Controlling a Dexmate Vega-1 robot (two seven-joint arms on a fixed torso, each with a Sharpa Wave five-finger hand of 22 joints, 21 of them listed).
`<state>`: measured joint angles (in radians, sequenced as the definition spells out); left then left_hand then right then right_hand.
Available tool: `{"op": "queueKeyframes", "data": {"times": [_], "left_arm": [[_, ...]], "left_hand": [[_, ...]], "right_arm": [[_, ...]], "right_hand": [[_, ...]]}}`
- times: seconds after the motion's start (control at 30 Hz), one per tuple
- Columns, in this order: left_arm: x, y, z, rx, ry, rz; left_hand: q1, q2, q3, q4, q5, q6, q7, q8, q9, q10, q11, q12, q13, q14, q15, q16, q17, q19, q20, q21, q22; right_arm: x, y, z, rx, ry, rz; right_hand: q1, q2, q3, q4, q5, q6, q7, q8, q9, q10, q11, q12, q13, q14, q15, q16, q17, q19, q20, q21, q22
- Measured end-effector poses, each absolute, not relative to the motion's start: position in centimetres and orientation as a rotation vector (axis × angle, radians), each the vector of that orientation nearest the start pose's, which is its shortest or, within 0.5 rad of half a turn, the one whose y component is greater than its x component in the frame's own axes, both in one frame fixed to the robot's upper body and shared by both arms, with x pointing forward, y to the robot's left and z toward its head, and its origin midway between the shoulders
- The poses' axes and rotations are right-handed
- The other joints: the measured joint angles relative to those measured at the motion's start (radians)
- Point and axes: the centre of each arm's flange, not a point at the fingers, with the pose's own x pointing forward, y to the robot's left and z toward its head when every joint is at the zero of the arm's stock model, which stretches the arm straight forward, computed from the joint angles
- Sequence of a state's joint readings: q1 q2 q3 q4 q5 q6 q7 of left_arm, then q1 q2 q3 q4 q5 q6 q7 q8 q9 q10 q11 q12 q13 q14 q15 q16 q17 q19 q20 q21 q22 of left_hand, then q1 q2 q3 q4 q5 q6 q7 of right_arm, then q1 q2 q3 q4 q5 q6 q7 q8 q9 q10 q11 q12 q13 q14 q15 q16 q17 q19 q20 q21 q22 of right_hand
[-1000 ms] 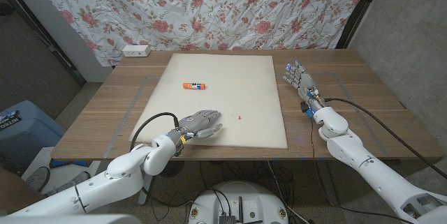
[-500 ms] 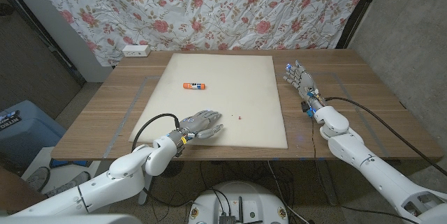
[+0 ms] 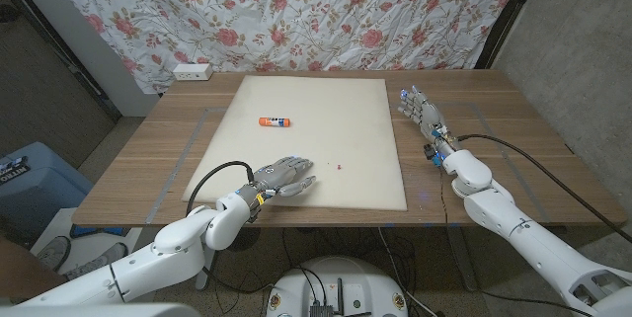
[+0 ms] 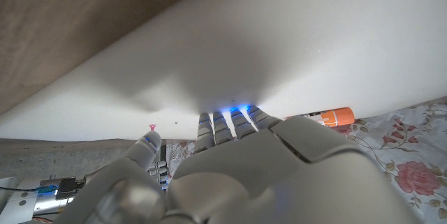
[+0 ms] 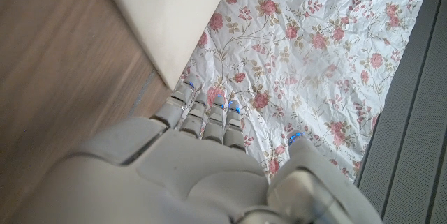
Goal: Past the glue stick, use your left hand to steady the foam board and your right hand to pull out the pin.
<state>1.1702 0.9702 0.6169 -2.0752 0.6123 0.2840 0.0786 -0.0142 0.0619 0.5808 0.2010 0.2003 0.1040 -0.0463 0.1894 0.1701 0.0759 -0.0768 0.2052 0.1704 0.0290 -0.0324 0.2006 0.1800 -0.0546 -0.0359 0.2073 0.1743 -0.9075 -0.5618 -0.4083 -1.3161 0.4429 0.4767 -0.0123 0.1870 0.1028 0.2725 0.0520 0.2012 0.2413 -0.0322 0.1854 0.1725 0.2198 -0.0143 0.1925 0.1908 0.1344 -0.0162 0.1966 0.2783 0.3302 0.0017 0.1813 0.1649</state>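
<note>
A large white foam board (image 3: pixel 306 129) lies across the middle of the wooden table. An orange glue stick (image 3: pixel 276 120) lies on its far left part, and the same glue stick (image 4: pixel 334 117) shows in the left wrist view. A small red pin (image 3: pixel 340 167) stands in the board nearer the front; the pin (image 4: pixel 151 127) also appears beside my left thumb. My left hand (image 3: pixel 281 175) rests on the board's front part, fingers stretched out, a little left of the pin. My right hand (image 3: pixel 420 111) hovers open above the bare wood just off the board's right edge, fingers pointing away.
A white power strip (image 3: pixel 192 71) lies at the table's back left corner. A flowered curtain (image 3: pixel 326 11) hangs behind the table. A blue bin (image 3: pixel 25 174) stands on the floor at the left. Black cables run along both forearms.
My right hand has shifted slightly toward the board's edge. The left hand, glue stick and pin stay where they were.
</note>
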Motion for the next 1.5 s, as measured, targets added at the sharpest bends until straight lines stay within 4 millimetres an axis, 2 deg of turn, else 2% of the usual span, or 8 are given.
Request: {"op": "queueKeyframes", "data": {"times": [0.07, 0.43, 0.67, 0.83, 1.1, 1.4, 1.5], "left_arm": [[51.1, 19.5, -13.1, 1.498, -0.556, -0.183], [51.2, 19.5, -12.9, 1.502, -0.559, -0.178], [51.3, 19.4, -12.8, 1.506, -0.559, -0.178], [51.3, 19.5, -12.8, 1.509, -0.558, -0.18], [51.3, 19.6, -12.7, 1.515, -0.557, -0.182], [51.3, 19.8, -12.5, 1.523, -0.555, -0.179], [51.2, 19.9, -12.4, 1.525, -0.555, -0.18]], "left_hand": [[0.0, 0.0, -0.002, -0.002, 0.0, 0.007, 0.007, 0.0, 0.0, 0.004, 0.002, 0.0, 0.0, 0.005, -0.005, 0.0, 0.0, 0.0, 0.0, 0.0, 0.0], [0.0, 0.0, -0.004, -0.004, 0.0, 0.033, 0.008, 0.0, 0.0, 0.033, 0.005, 0.007, 0.0, 0.02, -0.001, 0.001, -0.003, 0.016, 0.005, 0.004, 0.001], [0.0, 0.0, -0.004, -0.004, 0.0, 0.041, 0.016, 0.0, 0.0, 0.038, 0.001, 0.007, 0.0, 0.028, -0.004, 0.001, -0.003, 0.016, 0.005, 0.004, 0.001], [0.0, 0.0, -0.004, -0.004, 0.0, 0.046, 0.011, 0.0, -0.001, 0.038, 0.0, 0.007, -0.001, 0.03, -0.002, 0.001, -0.004, 0.02, 0.001, 0.004, -0.002], [0.0, 0.0, -0.004, -0.004, 0.0, 0.05, 0.015, 0.004, 0.0, 0.044, 0.005, 0.007, -0.001, 0.036, -0.007, 0.001, -0.004, 0.025, 0.004, 0.004, -0.002], [0.0, 0.0, -0.004, -0.004, 0.0, 0.059, 0.023, 0.004, 0.0, 0.053, 0.004, 0.007, 0.001, 0.039, -0.003, 0.001, -0.004, 0.027, 0.006, 0.004, -0.002], [0.0, 0.0, -0.004, -0.004, 0.0, 0.059, 0.023, 0.004, 0.0, 0.055, 0.005, 0.007, 0.001, 0.039, -0.003, 0.001, -0.004, 0.032, 0.004, 0.004, -0.002]], "right_arm": [[62.1, -28.0, -4.7, -0.226, -0.739, 0.202], [60.8, -27.2, -4.4, -0.352, -0.79, 0.193], [59.8, -26.8, -4.1, -0.426, -0.804, 0.201], [59.1, -26.5, -4.0, -0.484, -0.803, 0.21], [58.0, -26.0, -3.8, -0.569, -0.809, 0.222], [57.2, -25.3, -3.7, -0.688, -0.82, 0.228], [56.9, -25.0, -3.6, -0.724, -0.826, 0.234]], "right_hand": [[0.0, 0.0, 0.001, -0.001, 0.0, 0.005, -0.002, 0.0, 0.0, 0.0, 0.0, 0.0, 0.0, 0.0, 0.0, 0.0, -0.004, 0.0, 0.0, 0.0, 0.0], [0.0, 0.0, 0.007, -0.015, 0.0, 0.021, -0.004, 0.008, 0.002, 0.0, 0.0, 0.0, 0.0, 0.0, 0.0, 0.0, -0.013, -0.008, 0.0, 0.0, 0.0], [0.012, -0.012, 0.01, -0.033, 0.0, 0.021, -0.004, 0.008, 0.002, -0.015, -0.003, -0.004, 0.0, -0.006, 0.005, 0.0, -0.018, -0.019, 0.003, 0.0, 0.0], [0.024, -0.02, 0.013, -0.047, -0.003, 0.017, -0.008, 0.003, 0.002, -0.027, 0.002, -0.004, 0.0, -0.013, 0.006, 0.0, -0.023, -0.033, 0.004, 0.0, 0.0], [0.035, -0.013, 0.012, -0.065, -0.007, 0.017, -0.008, 0.003, 0.002, -0.031, 0.005, -0.004, 0.0, -0.02, 0.013, 0.0, -0.028, -0.032, 0.004, 0.0, 0.0], [0.037, -0.032, 0.006, -0.073, -0.007, 0.017, -0.008, 0.003, 0.002, -0.031, 0.005, -0.004, 0.0, -0.02, 0.013, 0.0, -0.032, -0.032, 0.004, 0.0, 0.0], [0.043, -0.037, 0.012, -0.079, -0.007, 0.017, -0.008, 0.003, 0.002, -0.034, 0.002, -0.004, 0.0, -0.02, 0.013, 0.0, -0.036, -0.032, 0.004, 0.0, -0.001]]}}
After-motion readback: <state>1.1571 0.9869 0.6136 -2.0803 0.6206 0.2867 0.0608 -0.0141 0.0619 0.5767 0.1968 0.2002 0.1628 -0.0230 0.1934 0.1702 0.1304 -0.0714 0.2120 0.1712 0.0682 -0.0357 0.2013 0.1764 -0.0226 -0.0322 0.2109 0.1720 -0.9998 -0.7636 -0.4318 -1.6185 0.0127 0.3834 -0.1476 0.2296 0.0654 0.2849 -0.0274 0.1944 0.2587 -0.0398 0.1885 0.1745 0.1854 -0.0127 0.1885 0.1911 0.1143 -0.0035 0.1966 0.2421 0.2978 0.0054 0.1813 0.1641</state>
